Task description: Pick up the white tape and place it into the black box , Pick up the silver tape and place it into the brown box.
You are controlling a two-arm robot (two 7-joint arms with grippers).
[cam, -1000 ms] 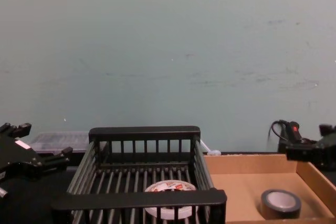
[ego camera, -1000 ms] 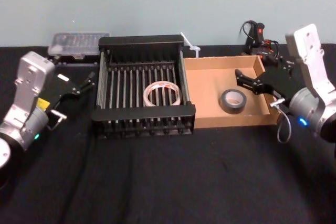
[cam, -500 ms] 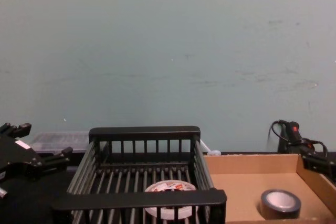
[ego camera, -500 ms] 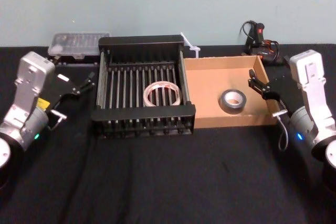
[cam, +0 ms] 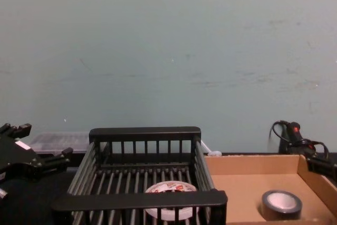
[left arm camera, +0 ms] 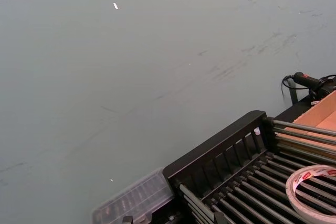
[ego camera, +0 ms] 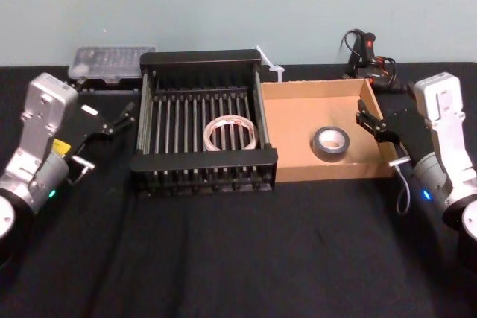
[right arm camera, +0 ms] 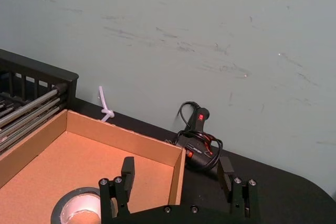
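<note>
1. Nearest me, the black tabletop (ego camera: 238,258) stretched in front of both boxes.
2. My left jaws hung open and empty just left of the black box (ego camera: 205,160). My right jaws, spread wide and holding nothing, hovered by the right wall of the brown box (ego camera: 328,173).
3. The boxes stood side by side, touching, black on my left and brown on my right.
4. The white tape (ego camera: 208,135) lay flat on the black box's slatted bottom, toward its front right.
5. The silver tape (ego camera: 317,144) lay flat on the brown box's floor, right of centre.
6. Farthest back, by the wall, sat a clear plastic case (ego camera: 112,61), a white cable tie (ego camera: 270,63) and a black tool (ego camera: 364,44) with cables.
</note>
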